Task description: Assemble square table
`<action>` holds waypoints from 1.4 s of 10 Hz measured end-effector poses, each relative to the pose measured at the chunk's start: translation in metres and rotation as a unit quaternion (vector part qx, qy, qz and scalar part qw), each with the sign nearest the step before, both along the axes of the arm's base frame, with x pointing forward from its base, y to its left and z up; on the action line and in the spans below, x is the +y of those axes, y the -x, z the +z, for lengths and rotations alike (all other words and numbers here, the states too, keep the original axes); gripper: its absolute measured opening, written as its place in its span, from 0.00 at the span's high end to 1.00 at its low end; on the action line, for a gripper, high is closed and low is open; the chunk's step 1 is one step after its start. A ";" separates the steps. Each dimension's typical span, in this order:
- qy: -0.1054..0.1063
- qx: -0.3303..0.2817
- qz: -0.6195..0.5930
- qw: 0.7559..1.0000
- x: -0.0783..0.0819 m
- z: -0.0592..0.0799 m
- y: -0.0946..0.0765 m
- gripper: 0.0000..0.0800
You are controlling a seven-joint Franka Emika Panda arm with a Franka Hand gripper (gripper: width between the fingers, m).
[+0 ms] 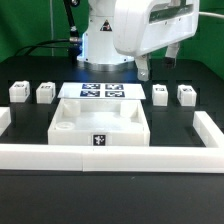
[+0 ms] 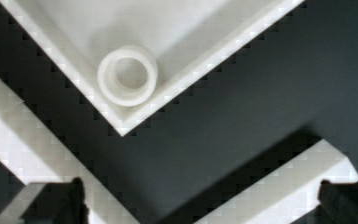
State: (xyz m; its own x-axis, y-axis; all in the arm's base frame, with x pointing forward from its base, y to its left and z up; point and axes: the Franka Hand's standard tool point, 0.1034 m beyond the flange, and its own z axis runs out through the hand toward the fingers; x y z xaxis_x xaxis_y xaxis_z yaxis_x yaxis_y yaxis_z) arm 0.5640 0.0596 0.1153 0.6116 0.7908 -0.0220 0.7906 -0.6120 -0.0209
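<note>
The square table's top (image 1: 100,122) is a white tray lying in the middle of the table, with a tag (image 1: 98,139) on its near edge. Two white tagged legs (image 1: 18,92) (image 1: 45,92) lie at the exterior view's left, and two more (image 1: 161,95) (image 1: 186,95) lie at its right. My gripper (image 1: 160,62) hangs high above the right side, open and empty. In the wrist view, one corner of the top (image 2: 194,40) shows with its round hole (image 2: 126,73). My gripper (image 2: 197,208) stands wide apart there, with the dark table and the white border wall between its fingers.
The marker board (image 1: 103,91) lies flat behind the top. A long low white border wall (image 1: 110,155) runs along the front and turns back at both ends; its corner (image 2: 291,170) shows under the gripper. The arm's base (image 1: 100,45) stands at the back.
</note>
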 end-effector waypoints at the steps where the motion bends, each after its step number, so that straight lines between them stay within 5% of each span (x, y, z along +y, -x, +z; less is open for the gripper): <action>1: 0.000 0.000 0.000 1.000 0.000 0.000 0.000 0.19; 12: 0.000 0.001 0.000 1.000 0.000 -0.001 0.000 0.19; 14: -0.001 -0.003 0.073 0.997 -0.016 -0.004 0.019 0.19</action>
